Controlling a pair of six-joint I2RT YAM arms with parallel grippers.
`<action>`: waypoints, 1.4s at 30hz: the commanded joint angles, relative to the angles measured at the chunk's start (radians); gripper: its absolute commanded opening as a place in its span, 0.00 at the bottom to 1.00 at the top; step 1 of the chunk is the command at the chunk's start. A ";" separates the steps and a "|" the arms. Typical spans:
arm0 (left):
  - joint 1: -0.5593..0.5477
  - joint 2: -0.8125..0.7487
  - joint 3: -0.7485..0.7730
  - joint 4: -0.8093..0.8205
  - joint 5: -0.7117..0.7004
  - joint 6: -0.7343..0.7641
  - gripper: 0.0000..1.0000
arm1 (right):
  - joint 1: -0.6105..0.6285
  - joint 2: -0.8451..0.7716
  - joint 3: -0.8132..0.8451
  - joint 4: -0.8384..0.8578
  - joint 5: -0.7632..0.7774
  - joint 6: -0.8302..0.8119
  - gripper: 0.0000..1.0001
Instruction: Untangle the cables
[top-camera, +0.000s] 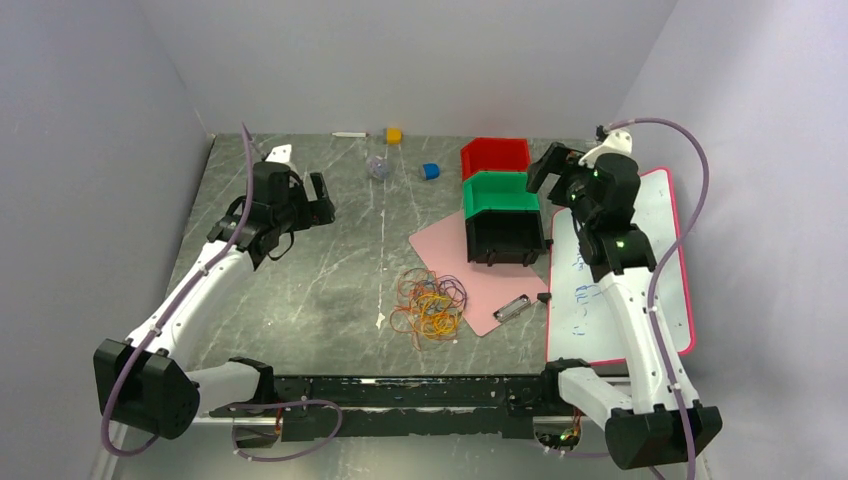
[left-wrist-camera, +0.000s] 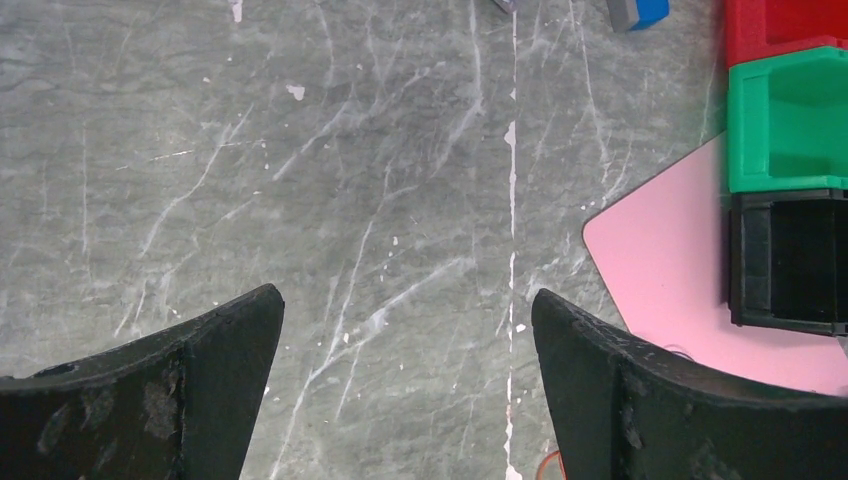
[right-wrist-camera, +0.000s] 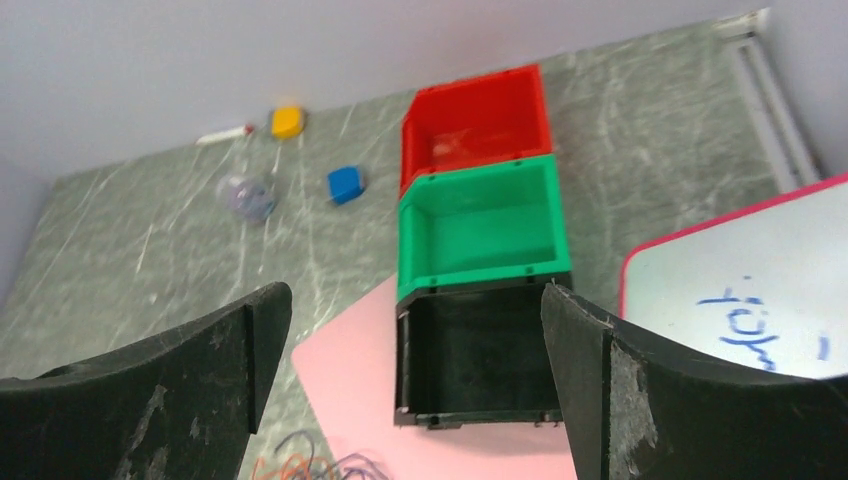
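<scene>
- Cables (top-camera: 430, 303), a small tangle of thin orange, yellow and dark purple-blue wire loops, lay in the lower middle of the top view. Neither arm touched them.
- Left gripper (left-wrist-camera: 405, 300) hovered at the upper left of that view, well apart from the tangle. Its jaws were spread wide with nothing between them.
- The step in hand looked like the approach, with no loop separated yet. The next move probably called for one arm to pinch an outer loop while the other pinned the rest.
- A flat pink mat (top-camera: 440, 245) lay just right of the tangle, and the loops seemed to overlap its edge.
- Right gripper (right-wrist-camera: 415, 290) hung at the upper right, near the bins, equally wide and empty.
- The surface was a grey-green marbled tabletop (top-camera: 300, 280) with pale scratches. Right of centre stood a red plastic bin (top-camera: 495, 155), a green plastic bin (top-camera: 500, 195) and a black plastic bin (top-camera: 505, 235). A red-rimmed whiteboard (top-camera: 620, 290) lay at the far right.
- Plain pale walls enclosed the table on three sides.
</scene>
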 joint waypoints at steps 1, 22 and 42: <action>-0.011 0.010 0.048 0.039 0.060 0.001 0.99 | 0.001 0.044 0.030 -0.091 -0.196 -0.021 1.00; -0.014 -0.040 -0.106 0.161 0.277 -0.009 0.88 | 0.605 0.232 -0.204 -0.056 -0.078 0.071 0.82; -0.250 0.210 -0.195 0.323 0.403 0.000 0.63 | 0.672 0.334 -0.469 0.132 0.074 0.374 0.59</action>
